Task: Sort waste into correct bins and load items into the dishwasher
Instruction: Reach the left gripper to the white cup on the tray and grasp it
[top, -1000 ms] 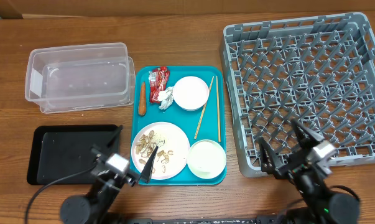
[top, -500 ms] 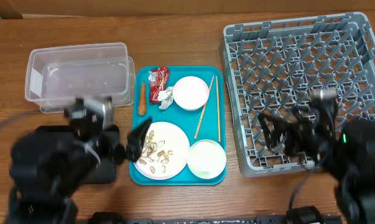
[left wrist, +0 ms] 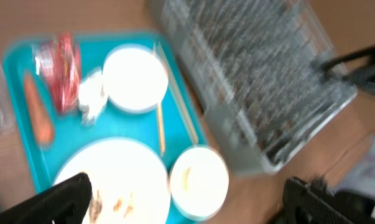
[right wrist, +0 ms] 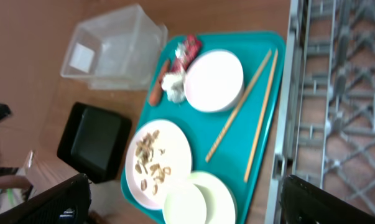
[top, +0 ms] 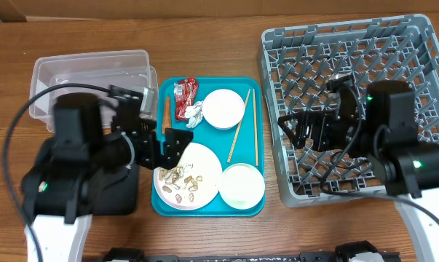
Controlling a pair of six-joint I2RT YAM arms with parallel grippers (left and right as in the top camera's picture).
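Brown wooden desk point(top: 204, 29) carries everything, and nothing on it looks sorted yet. All the waste lies on the teal tray point(top: 260, 156). The red wrapper point(top: 184, 98) and the crumpled tissue point(top: 195, 114) touch each other near the far edge. The carrot piece point(top: 166, 110) lies just beside them on the tub side. The shell scraps point(top: 181, 182) are scattered over the white plate point(top: 208, 164) at the near end.

The dishes share that tray too. The far bowl point(top: 224, 108) sits next to the tissue, the near bowl point(top: 242, 185) sits at the near corner beside the plate, and the two chopsticks point(top: 254, 127) lie along the rack side of the tray. I cannot tell whether a small cup sits nested in the near bowl.

Outward from the tray, the clear tub point(top: 81, 69) shows nothing inside. The black tray point(right wrist: 94, 140) is bare as well, as far as the right wrist view shows it. The grey dish rack point(top: 394, 51) has no dish among its pegs where it can be seen.

The left hand point(top: 172, 143) hovers over the plate's edge, fingers spread wide, released and holding nothing. The right hand point(top: 298, 129) hangs over the rack's tray-side edge, likewise released and empty.

By my reading, the whole job lies ahead: four kinds of waste to bin, then the plate, bowls and chopsticks to rack.
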